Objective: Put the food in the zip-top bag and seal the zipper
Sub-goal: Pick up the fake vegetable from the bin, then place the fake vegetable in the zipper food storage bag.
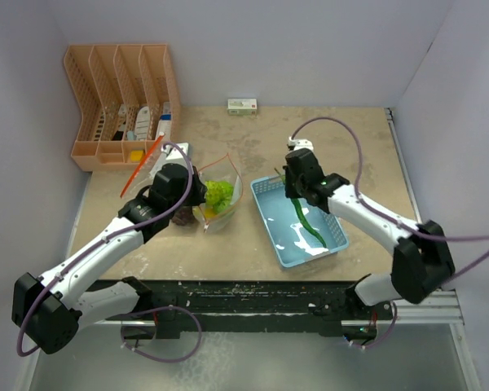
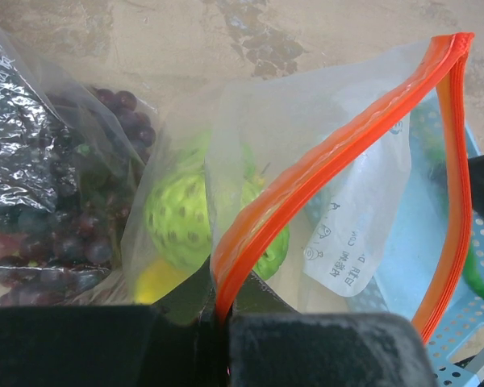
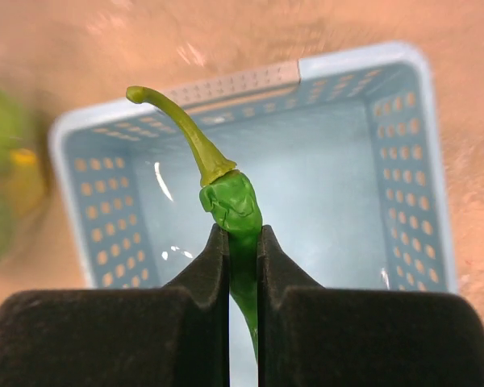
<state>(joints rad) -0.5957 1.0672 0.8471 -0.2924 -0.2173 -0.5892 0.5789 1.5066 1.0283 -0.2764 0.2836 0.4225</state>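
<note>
The clear zip-top bag (image 1: 222, 194) stands open at centre-left, and my left gripper (image 2: 220, 310) is shut on its orange zipper rim (image 2: 323, 161). Through the plastic show bumpy lime-green fruits (image 2: 177, 218), a yellow banana (image 2: 157, 278) and dark grapes (image 2: 73, 234). In the light-blue basket (image 1: 297, 252), my right gripper (image 3: 243, 242) is shut on the long green vegetable (image 3: 234, 205) just below its stem. The stem curves up beyond the fingertips. The vegetable's lower part (image 1: 312, 230) trails along the basket floor (image 3: 347, 201).
An orange file rack (image 1: 122, 106) stands at the back left, with the orange zipper strip of another clear bag in front of it. A small white box (image 1: 242, 105) sits against the back wall. Walls close in the table on the left, right and back.
</note>
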